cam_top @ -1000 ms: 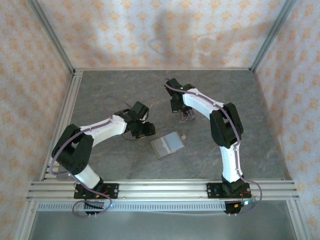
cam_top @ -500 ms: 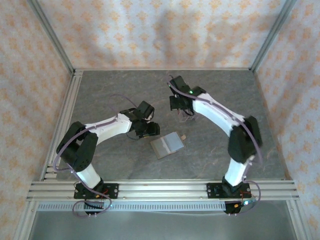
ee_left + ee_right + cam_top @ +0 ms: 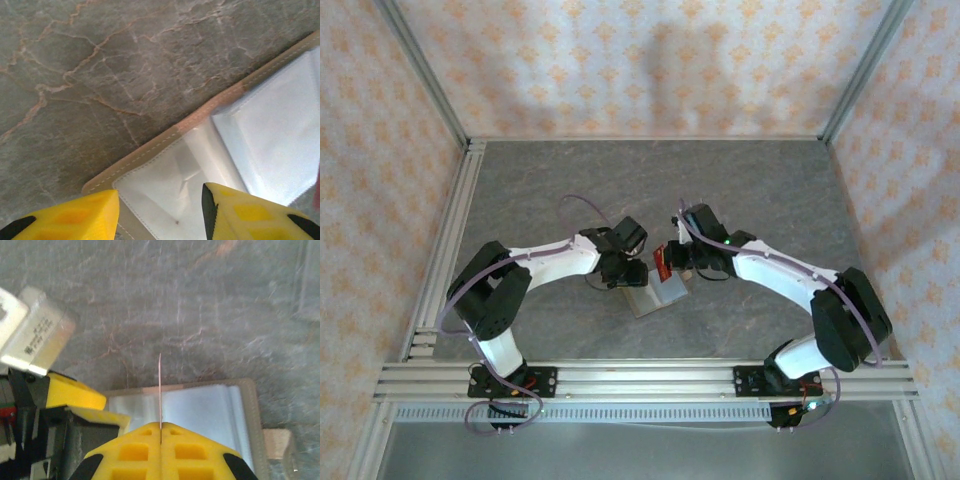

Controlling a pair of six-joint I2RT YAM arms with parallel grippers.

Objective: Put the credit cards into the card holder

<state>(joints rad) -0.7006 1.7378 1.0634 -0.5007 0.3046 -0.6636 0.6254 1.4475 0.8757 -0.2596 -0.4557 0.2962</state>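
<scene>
The card holder [image 3: 660,291] lies open on the table, tan-edged with grey clear pockets inside [image 3: 270,130]. My left gripper [image 3: 625,270] is over its left page, and in the left wrist view its yellow fingers [image 3: 235,212] stand apart, open, either side of that page's corner. My right gripper [image 3: 160,427] is shut on one of the credit cards [image 3: 160,385], seen edge-on and upright above the card holder [image 3: 205,410]. From above, this dark red card [image 3: 660,262] hangs just over the holder's far edge, with the right gripper [image 3: 676,262] to its right.
A small tan closing tab [image 3: 277,440] sticks out from the holder's right side. A clear plastic stand [image 3: 306,290] sits farther back on the grey marble table [image 3: 770,190]. Metal rails [image 3: 640,380] run along the near edge and patterned walls enclose the other sides.
The right arm swung from the back of the table to the holder, carrying the card. The left gripper slid right onto the holder's left page.
</scene>
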